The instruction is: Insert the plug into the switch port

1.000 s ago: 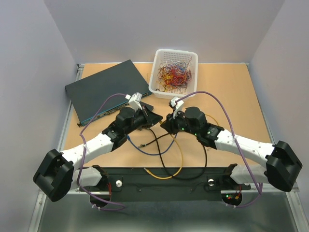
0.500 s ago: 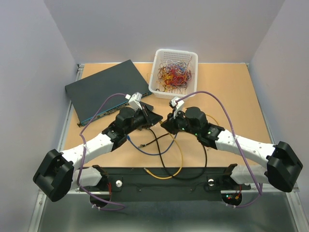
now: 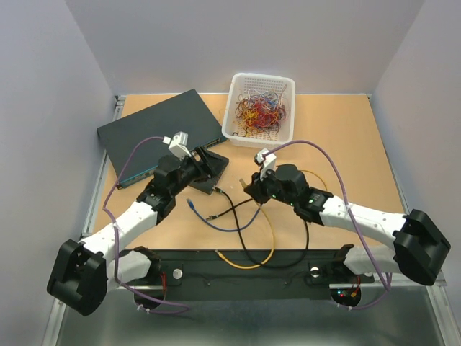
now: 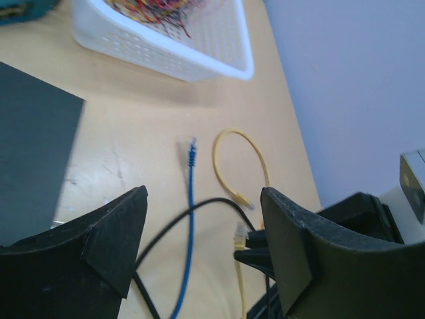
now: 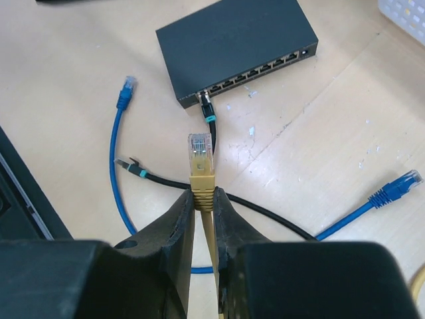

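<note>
Top external view: the small black switch (image 3: 216,180) lies near the table's middle, at 5 o'clock of a large dark box (image 3: 155,133). The left gripper (image 3: 200,162) is at the switch's 9 o'clock side; whether they touch I cannot tell. The right gripper (image 3: 253,189) sits at its 3 o'clock, apart from it.

Left wrist view: the left gripper (image 4: 204,196) has its jaws spread wide with nothing between them. A blue cable (image 4: 190,199) lies on the tabletop (image 4: 133,119) below.

Right wrist view: the right gripper (image 5: 204,199) pinches a yellow cable (image 5: 211,252) just behind the plug (image 5: 200,149). The plug is clear plastic on a yellow boot. Its long axis runs 6 to 12 o'clock, tip toward 12, short of the switch (image 5: 232,43). The switch port (image 5: 255,68) row runs 8 to 2 o'clock and faces 5 o'clock. A black cable (image 5: 208,113) fills the left end socket.
</note>
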